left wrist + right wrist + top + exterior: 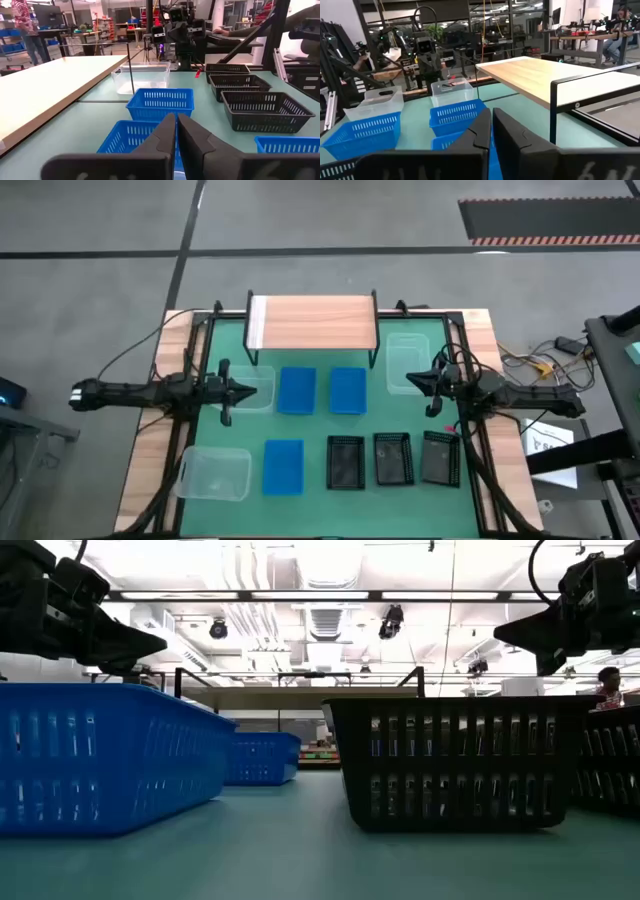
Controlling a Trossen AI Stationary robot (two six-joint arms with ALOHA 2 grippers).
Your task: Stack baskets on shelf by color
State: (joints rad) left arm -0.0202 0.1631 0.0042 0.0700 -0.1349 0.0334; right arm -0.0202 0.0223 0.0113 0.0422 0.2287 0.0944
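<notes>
On the green tabletop [320, 415] the shelf [313, 322] stands along the far edge with its wooden top bare. Just in front of it, two blue baskets [297, 390] [347, 389] sit side by side near the middle, with a clear basket [252, 392] next to them toward the left edge and another clear basket [405, 362] toward the right edge, beside the shelf's right end. Along the near edge run a clear basket [213, 474] near the left corner, a third blue basket [284, 466], then three black baskets [346, 462] [393, 458] [439, 457] reaching toward the right corner. The left tool [250, 390] hovers over the left clear basket with its fingers pressed together. The right tool [412, 378] hovers above the right clear basket, fingers likewise closed on nothing. Neither tool touches any basket.
</notes>
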